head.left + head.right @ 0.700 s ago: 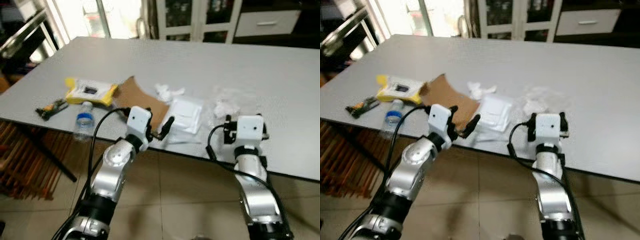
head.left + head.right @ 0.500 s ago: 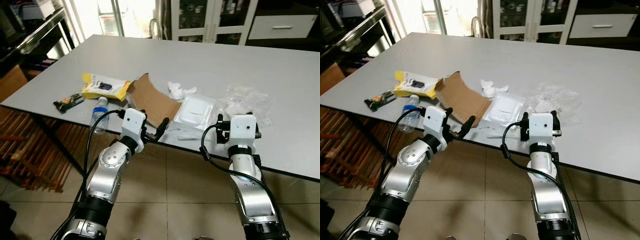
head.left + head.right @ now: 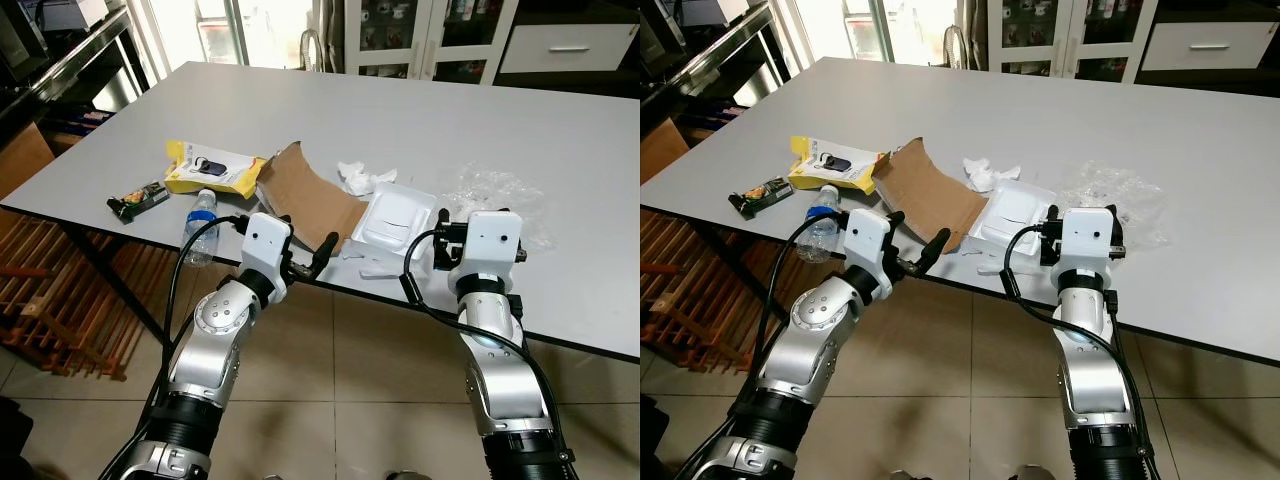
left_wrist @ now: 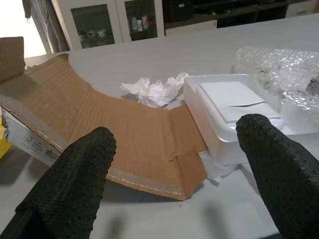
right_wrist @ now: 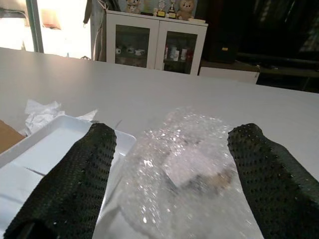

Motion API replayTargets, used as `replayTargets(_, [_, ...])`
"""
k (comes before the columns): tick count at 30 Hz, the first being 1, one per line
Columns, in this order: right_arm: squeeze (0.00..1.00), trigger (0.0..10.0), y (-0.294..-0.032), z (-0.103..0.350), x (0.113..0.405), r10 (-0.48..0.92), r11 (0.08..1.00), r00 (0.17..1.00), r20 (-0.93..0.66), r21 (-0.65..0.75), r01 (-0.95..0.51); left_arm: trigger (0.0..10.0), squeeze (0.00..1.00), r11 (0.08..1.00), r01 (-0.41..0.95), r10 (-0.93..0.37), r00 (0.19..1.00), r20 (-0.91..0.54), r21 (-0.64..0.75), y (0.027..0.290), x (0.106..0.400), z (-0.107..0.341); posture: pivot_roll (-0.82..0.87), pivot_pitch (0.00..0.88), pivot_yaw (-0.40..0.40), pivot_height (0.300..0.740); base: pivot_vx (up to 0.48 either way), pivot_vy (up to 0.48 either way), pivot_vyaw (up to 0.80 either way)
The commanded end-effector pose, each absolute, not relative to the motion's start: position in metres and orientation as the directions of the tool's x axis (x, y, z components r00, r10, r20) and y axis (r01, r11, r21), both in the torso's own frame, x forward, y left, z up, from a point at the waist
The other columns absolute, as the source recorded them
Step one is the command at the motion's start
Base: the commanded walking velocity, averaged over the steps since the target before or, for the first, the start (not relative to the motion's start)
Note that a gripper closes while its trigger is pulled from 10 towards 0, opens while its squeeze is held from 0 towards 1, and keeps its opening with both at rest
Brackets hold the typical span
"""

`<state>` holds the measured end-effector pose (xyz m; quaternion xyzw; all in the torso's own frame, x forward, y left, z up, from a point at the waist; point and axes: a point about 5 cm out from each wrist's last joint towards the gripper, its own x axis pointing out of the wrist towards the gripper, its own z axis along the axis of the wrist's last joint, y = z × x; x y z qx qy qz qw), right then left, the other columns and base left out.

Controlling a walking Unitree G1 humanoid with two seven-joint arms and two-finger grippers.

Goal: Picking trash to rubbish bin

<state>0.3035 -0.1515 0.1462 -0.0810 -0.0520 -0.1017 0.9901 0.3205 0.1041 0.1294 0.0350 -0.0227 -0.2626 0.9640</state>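
Trash lies along the near edge of a grey table (image 3: 420, 120): a curved brown cardboard piece (image 3: 305, 195), crumpled white tissue (image 3: 362, 178), a white foam tray (image 3: 395, 220) and clear bubble wrap (image 3: 500, 192). Further left lie a yellow package (image 3: 212, 168), a small water bottle (image 3: 200, 222) and a dark snack wrapper (image 3: 138, 200). My left gripper (image 4: 177, 134) stands open at the table edge, facing the cardboard (image 4: 124, 124) and the tray (image 4: 224, 99). The right gripper (image 5: 172, 149) is open just before the bubble wrap (image 5: 184, 164), with the tray (image 5: 55, 149) beside it.
A dark table leg (image 3: 110, 290) slants down at the left, with a wooden slatted rack (image 3: 50, 310) under the table. Glass-door cabinets (image 3: 430, 40) stand behind the table. Tiled floor (image 3: 350, 400) lies below my arms.
The whole picture has shifted and sharpened, so the camera has moved. Both grippers stay open at the table edge, a little further left than they were relative to the trash.
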Motion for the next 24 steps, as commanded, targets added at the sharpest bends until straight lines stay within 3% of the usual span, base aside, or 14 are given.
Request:
replayTargets(1, [0.0, 10.0, -0.148, 0.149, 0.309, -0.199, 0.969, 0.973, 0.115, -0.121, 0.213, 10.0, 0.0, 0.859, 0.505, -0.509, 0.861, 0.029, 0.078, 0.111, 0.318, 0.133, -0.02, 0.112, 0.112, 0.74, 0.0, 0.0, 0.0])
replayTargets(11, [0.0, 10.0, -0.153, 0.158, 0.336, -0.269, 0.961, 0.959, 0.086, -0.043, 0.273, 10.0, 0.0, 0.847, 0.517, -0.52, 0.854, -0.005, 0.121, 0.131, 0.301, 0.14, 0.09, 0.201, 0.151, 0.74, 0.0, 0.0, 0.0])
replayTargets(24, [0.0, 10.0, -0.158, 0.167, 0.353, -0.329, 0.929, 0.936, 0.124, -0.135, 0.344, 10.0, 0.0, 0.76, 0.643, -0.643, 0.765, -0.037, 0.096, 0.134, 0.283, 0.162, 0.13, 0.219, 0.145, 0.74, 0.0, 0.0, 0.0])
